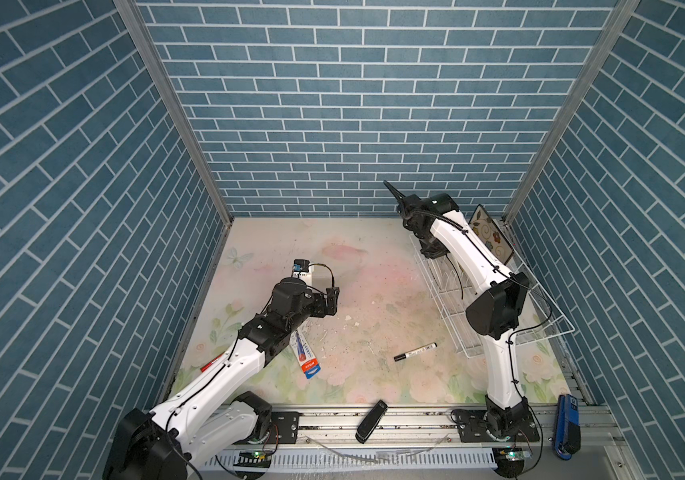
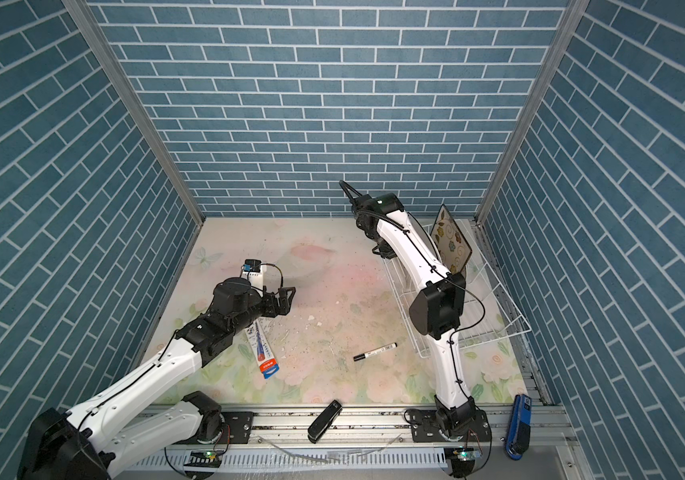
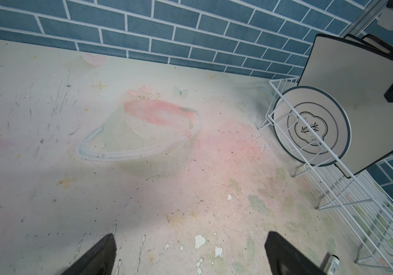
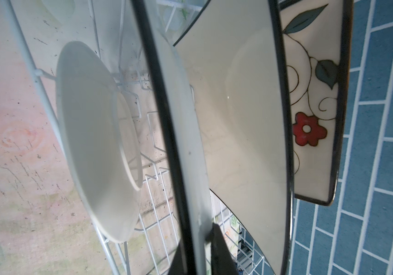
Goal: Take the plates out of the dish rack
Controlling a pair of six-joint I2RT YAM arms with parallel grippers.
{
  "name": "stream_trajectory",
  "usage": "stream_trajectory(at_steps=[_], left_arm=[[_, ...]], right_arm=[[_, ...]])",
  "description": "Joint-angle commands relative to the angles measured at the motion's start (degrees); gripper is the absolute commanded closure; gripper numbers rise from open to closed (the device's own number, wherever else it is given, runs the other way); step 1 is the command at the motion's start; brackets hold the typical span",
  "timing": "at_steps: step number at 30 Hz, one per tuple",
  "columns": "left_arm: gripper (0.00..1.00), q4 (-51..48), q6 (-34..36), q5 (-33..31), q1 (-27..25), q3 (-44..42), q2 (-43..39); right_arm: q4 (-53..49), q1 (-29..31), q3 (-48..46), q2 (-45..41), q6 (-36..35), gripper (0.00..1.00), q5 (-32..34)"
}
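Right hand [image 4: 197, 245] clamping white square plate [image 3: 348, 78] rim; round plate [image 3: 309, 128], floral plate [image 1: 492, 239] sitting in dish rack [image 1: 457, 328]. My left hand [image 3: 190, 238] hovering open over desk [image 3: 143, 190]. None unloaded yet.

Yeah so, the right gripper [image 4: 200, 247] was caught clamped onto the black rim of the plain white plate [image 4: 238, 119], which was seen nearly edge-on down the middle. A round white plate [image 4: 95, 142] was parked just beside it, underside and foot ring on show, propped among the white wires of the dish rack [image 4: 157, 214]. On the other side, the flowered plate [image 4: 314, 107] was tucked close behind, with its red flower, teal leaves and black swirls. A blue brick wall [image 4: 381, 142] was glimpsed past that, and a scuffed pastel tabletop [image 4: 12, 142] under the rack.
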Motion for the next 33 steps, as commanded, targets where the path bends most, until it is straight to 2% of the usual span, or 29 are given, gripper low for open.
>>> stream_trajectory(at_steps=[1, 18, 33], left_arm=[[0.0, -0.57, -0.35, -0.36, -0.26, 1.06, -0.76], [0.0, -0.97, -0.82, -0.47, -0.26, 0.95, -1.45], [0.0, -1.14, -1.18, -0.35, -0.3, 0.89, -2.0]], right_arm=[[-7.57, 0.5, 3.37, -4.37, 3.69, 1.0, 6.54], [-4.1, 1.73, -1.24, -9.74, 4.49, 1.0, 7.28], [-3.32, 3.14, -1.55, -12.23, 2.37, 1.0, 11.48]])
